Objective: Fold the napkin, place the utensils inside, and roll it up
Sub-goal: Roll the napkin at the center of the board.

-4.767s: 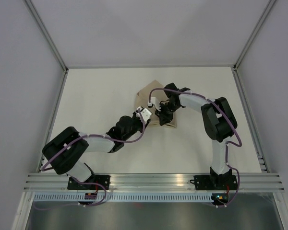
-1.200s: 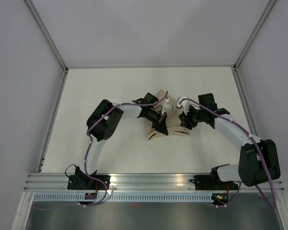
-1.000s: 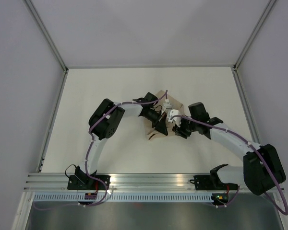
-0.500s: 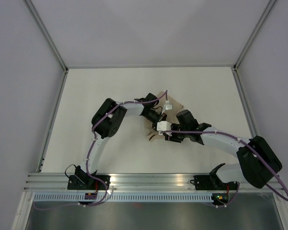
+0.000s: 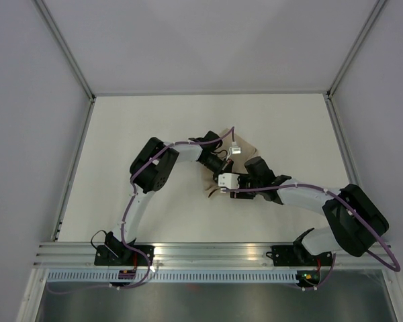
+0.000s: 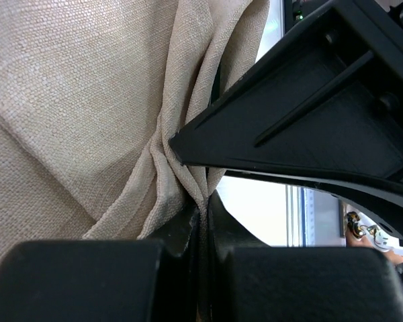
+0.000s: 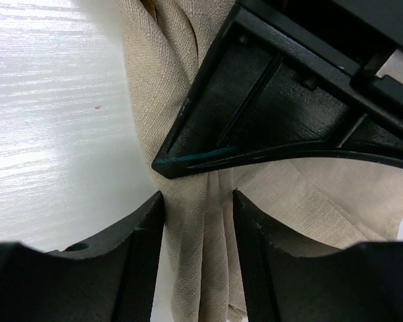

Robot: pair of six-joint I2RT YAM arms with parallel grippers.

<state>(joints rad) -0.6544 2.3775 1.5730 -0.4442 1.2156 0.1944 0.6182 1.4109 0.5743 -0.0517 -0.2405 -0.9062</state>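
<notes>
The beige napkin [image 5: 247, 145] lies bunched at mid-table, mostly covered by both arms. My left gripper [image 5: 223, 169] is shut on a gathered pinch of its folds; in the left wrist view the cloth [image 6: 74, 100] fans out from the closed left gripper [image 6: 203, 215]. My right gripper [image 5: 221, 190] stands open astride the napkin's narrow pleated end [image 7: 203, 268], one finger [image 7: 142, 255] on each side of the right gripper's gap [image 7: 198, 221]. The two grippers nearly touch tip to tip. The utensils are hidden.
The white table [image 5: 141, 134] is bounded by an aluminium frame, with a rail [image 5: 215, 253] along the near edge. The right arm's elbow [image 5: 352, 221] sits low at the near right. The left arm's elbow [image 5: 151, 168] stands left of the napkin.
The right arm has swung from the napkin's right side round to its near end, and its open gripper now straddles the folds. The left gripper has taken its pinch.
</notes>
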